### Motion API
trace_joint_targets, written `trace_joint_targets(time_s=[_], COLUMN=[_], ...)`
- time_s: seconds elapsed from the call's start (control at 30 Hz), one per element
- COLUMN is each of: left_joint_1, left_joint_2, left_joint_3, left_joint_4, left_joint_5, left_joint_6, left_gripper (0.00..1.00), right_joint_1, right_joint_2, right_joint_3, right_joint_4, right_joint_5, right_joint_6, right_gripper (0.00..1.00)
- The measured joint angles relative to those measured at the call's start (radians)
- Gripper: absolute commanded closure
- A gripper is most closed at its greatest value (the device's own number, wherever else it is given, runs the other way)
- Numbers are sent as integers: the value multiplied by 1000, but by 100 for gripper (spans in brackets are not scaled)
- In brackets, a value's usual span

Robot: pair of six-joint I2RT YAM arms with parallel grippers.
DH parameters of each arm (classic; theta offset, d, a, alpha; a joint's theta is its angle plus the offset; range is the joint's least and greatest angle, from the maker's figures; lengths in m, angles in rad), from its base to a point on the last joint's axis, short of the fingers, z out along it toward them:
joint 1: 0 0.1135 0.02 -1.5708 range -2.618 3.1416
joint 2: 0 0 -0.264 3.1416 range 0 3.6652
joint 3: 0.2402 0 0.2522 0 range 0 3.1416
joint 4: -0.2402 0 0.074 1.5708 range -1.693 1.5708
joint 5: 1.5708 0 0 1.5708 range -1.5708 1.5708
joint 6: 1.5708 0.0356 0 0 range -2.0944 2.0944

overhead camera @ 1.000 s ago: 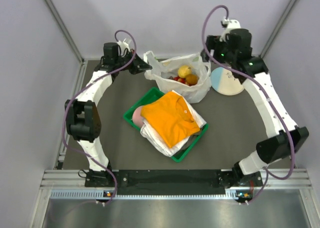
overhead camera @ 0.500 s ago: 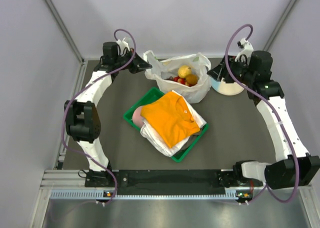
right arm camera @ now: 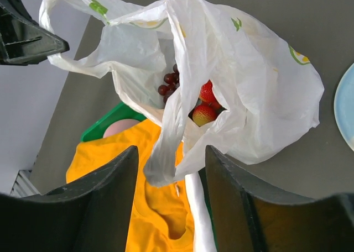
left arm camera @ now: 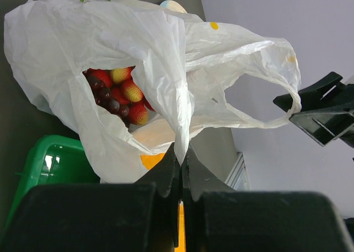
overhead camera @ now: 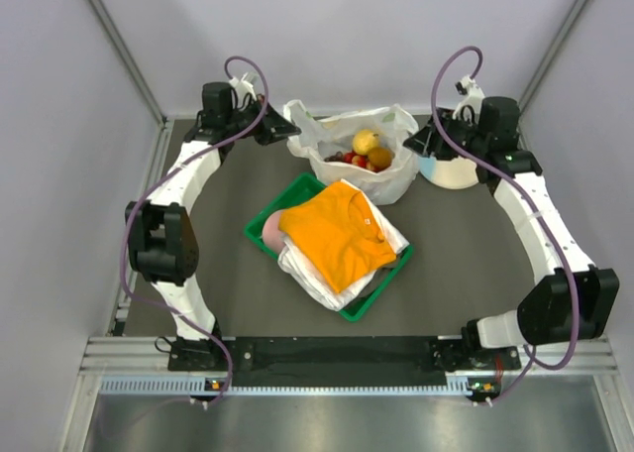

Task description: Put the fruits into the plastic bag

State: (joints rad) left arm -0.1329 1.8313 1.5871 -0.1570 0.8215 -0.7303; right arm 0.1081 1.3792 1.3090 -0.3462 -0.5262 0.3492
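Note:
The white plastic bag (overhead camera: 388, 179) stands open at the back of the table, with a yellow pear (overhead camera: 366, 140), a small orange (overhead camera: 380, 158) and strawberries (overhead camera: 358, 160) inside. My left gripper (overhead camera: 288, 132) is shut on the bag's left edge (left arm camera: 183, 127). Strawberries (left arm camera: 130, 92) and dark grapes (left arm camera: 108, 96) show through the opening. My right gripper (overhead camera: 420, 143) is open at the bag's right side. In the right wrist view a twisted handle loop (right arm camera: 166, 147) hangs between its jaws (right arm camera: 171, 158), which are not closed on it. Strawberries (right arm camera: 203, 113) and grapes (right arm camera: 167, 84) lie inside.
A green tray (overhead camera: 260, 230) with a folded orange garment (overhead camera: 335, 232), white clothes and a pink rounded item (overhead camera: 269, 231) sits just in front of the bag. A pale round plate (overhead camera: 453, 171) lies right of the bag, under the right wrist. Grey walls close in behind.
The right arm swung out to the right and lowered, then came slightly back; its gripper now sits beside the bag's right handle. The left arm and the bag's left side stayed put.

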Motion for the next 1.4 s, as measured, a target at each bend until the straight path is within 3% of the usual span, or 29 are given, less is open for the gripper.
trace_joint_targets(time_s=[0.07, 0.1, 0.2, 0.33, 0.5, 0.6, 0.73, 1.0, 1.23, 1.4], left_joint_1=[0, 0, 0, 0, 1, 6, 14, 22, 26, 35], left_joint_2=[-2, -3, -3, 15, 114, 126, 124, 172, 245, 275], left_joint_3=[0, 0, 0, 68, 413, 529, 562, 552, 551, 595], left_joint_4=[0, 0, 0, -31, -4, 103, 217, 204, 203, 215], left_joint_5=[0, 0, 0, 1, 9, 24, 44, 60, 60, 53], left_joint_6=[0, 0, 0, -19, -125, -241, -345, -341, -317, -311], left_gripper=[100, 100, 100, 100, 100, 100, 100, 100, 100, 100], right_joint_1=[0, 0, -1, -2, -2, -2, -2, -2, -2, -2], right_joint_2=[13, 20, 45, 89, 131, 123, 89, 150, 241, 269], right_joint_3=[0, 1, 29, 163, 493, 612, 620, 450, 467, 576], right_joint_4=[16, 21, 19, -26, -118, -127, -124, -122, -138, -140], right_joint_5=[-4, -9, -26, -22, 35, 79, 123, 148, 152, 163], right_joint_6=[0, 2, 13, 34, 24, 13, 11, 35, 49, 48], right_gripper=[72, 86, 99, 100, 100, 100, 100, 100, 100, 100])
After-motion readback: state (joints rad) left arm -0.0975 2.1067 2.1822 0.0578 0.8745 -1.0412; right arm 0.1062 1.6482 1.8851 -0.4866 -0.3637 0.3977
